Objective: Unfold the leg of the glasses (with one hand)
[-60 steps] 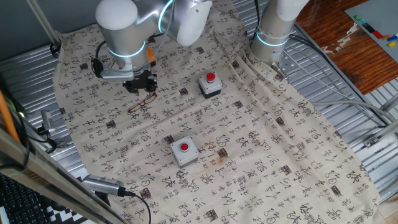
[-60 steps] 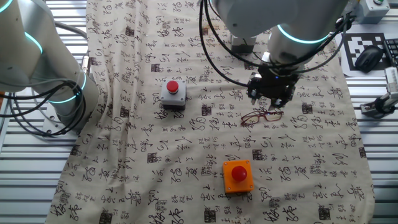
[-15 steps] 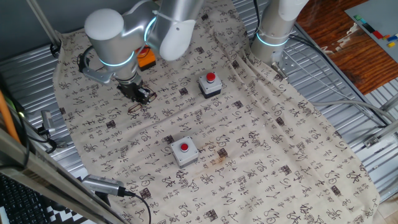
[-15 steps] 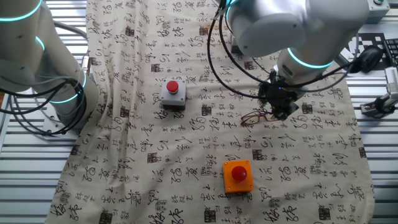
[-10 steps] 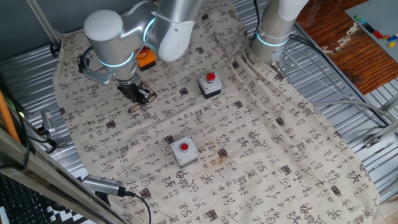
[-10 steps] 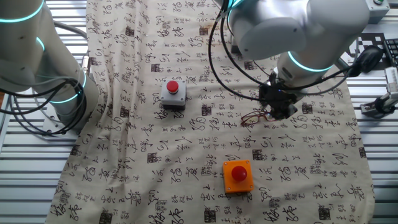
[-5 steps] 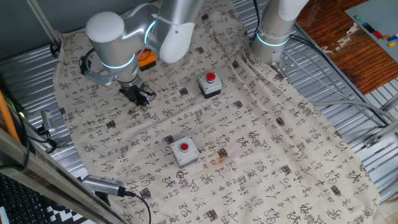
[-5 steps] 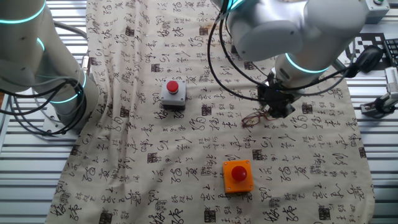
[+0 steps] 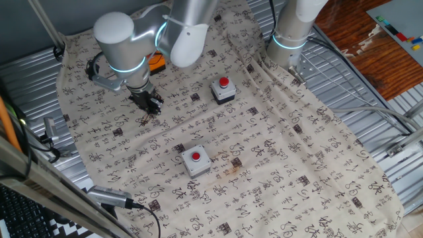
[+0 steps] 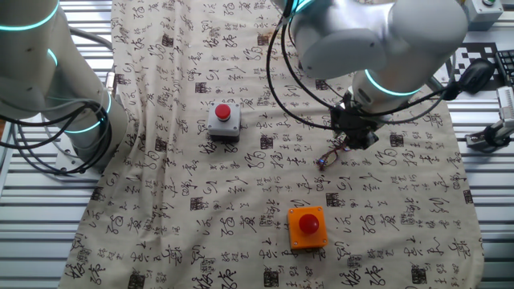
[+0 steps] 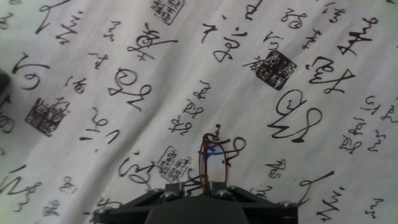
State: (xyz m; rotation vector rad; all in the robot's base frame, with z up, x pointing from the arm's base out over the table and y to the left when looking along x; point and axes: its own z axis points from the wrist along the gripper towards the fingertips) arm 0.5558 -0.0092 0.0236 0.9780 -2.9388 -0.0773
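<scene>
Thin reddish wire glasses [image 11: 211, 163] in black metal hand [image 10: 359, 136], above printed cloth [image 9: 277, 158]

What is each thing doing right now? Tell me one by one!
glasses: held at one end by the pincer, tipped up, the other end down by the cloth.
pincer: shut on the glasses, pointing almost straight down.
grey button boxes and: sitting on the cloth, nothing touching the red buttons.
orange button box: sitting flat, untouched.
cloth: spread over the table, wrinkled along one side.
</scene>
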